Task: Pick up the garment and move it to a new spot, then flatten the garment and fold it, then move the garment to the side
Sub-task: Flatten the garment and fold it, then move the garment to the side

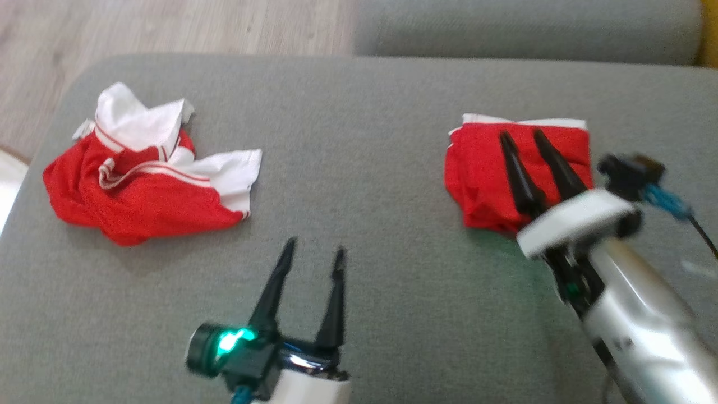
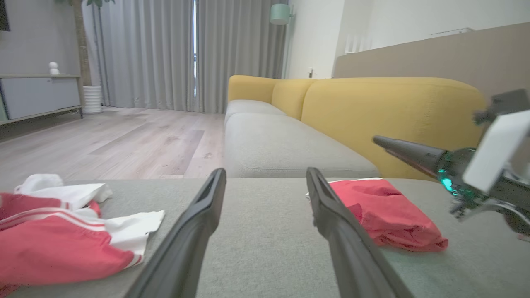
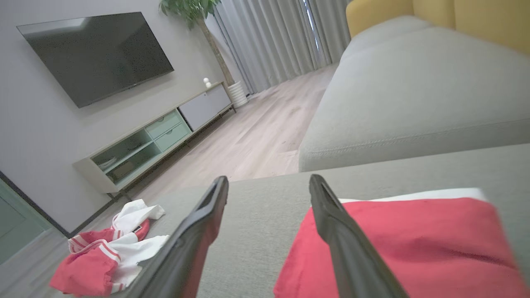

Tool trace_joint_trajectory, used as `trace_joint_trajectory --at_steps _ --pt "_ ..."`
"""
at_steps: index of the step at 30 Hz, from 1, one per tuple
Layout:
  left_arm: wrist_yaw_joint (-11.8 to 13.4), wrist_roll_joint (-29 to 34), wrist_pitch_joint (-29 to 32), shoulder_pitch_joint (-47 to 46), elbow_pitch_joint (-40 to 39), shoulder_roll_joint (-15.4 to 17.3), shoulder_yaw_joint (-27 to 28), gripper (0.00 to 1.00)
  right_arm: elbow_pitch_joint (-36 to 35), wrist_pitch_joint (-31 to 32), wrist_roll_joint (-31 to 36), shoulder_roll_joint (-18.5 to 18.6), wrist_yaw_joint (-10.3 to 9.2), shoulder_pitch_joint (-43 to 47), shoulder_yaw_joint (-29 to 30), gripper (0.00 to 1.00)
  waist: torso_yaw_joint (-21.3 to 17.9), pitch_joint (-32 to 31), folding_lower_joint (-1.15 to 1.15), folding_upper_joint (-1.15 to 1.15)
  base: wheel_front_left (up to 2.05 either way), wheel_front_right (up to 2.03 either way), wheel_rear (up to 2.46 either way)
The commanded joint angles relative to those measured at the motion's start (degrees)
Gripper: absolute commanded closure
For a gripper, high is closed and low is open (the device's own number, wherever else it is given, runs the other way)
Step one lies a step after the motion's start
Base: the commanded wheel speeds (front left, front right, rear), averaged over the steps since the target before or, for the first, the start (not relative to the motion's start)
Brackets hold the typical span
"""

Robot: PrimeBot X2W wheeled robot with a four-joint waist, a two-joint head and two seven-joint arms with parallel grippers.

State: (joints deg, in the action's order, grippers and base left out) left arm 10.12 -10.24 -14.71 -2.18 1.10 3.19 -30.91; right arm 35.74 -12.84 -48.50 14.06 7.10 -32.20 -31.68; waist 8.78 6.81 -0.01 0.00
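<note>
Apparently the move-aside step is ending — the folded garment (image 1: pixel 477 168) is lying at three o'clock, right gripper (image 1: pixel 521 134) hovering over it, jaws wide, empty; left gripper (image 1: pixel 315 247) is gaping too. Next: lifting away cleanly.

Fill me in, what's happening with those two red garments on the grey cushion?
The right gripper hovers open above a folded red garment on the right side of the grey cushion, holding nothing. The left gripper is open too, over bare cushion in the middle, touching no cloth. A red and white garment lies crumpled on the left, untouched.
</note>
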Motion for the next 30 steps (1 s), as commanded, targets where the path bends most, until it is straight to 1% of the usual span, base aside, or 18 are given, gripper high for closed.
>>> trace_joint_trajectory --at_steps 1,3,7,11,15,18,20,30 --pt "0.68 -1.16 -0.29 0.63 -1.8 -0.31 2.85 0.0 -3.39 -1.37 2.02 1.86 0.39 2.98 0.56 0.0 -1.4 -2.55 0.01 0.0 0.0 0.0 0.0" --pt "1.04 -1.41 -0.29 2.11 -1.71 -0.31 3.98 0.0 -6.03 -1.91 4.85 3.28 0.39 6.87 2.31 0.0 -2.24 -4.39 0.01 0.0 0.0 0.0 0.0" --pt "1.51 -1.01 -0.29 5.45 -1.75 -0.25 6.55 0.0 -13.31 -2.12 9.57 3.61 0.39 16.54 9.03 0.0 -3.73 -7.88 0.01 0.0 0.0 0.0 0.0" --pt "1.48 -0.98 -0.29 8.63 -2.19 -0.15 9.55 0.0 -19.9 -2.14 16.48 2.47 0.39 26.06 15.18 0.0 -4.97 -9.97 0.01 0.0 0.0 0.0 0.0" --pt "1.45 0.34 -0.29 11.7 -2.32 0.17 12.01 0.0 -22.77 -2.15 24.17 0.31 0.39 32.75 19.27 0.0 -5.8 -11.76 0.01 0.0 0.0 0.0 0.0" --pt "1.34 1.34 -0.29 14.19 -2.64 0.3 13.66 0.0 -24.13 -2.15 28.22 -1.51 0.39 35.77 20.72 0.0 -6.28 -12.83 0.01 0.0 0.0 0.0 0.0" --pt "0.88 2.07 -0.29 15.58 -2.46 0.52 14.32 0.0 -24.61 -2.15 29.74 -2.59 0.39 37.16 21.49 0.0 -6.38 -13.37 0.01 0.0 0.0 0.0 0.0" --pt "-1.03 3.11 -0.29 18.12 -2.11 0.16 16.45 0.0 -24.62 -2.16 33.36 -4.98 0.39 39.57 22.92 0.0 -6.24 -14.86 0.01 0.0 0.0 0.0 0.0"
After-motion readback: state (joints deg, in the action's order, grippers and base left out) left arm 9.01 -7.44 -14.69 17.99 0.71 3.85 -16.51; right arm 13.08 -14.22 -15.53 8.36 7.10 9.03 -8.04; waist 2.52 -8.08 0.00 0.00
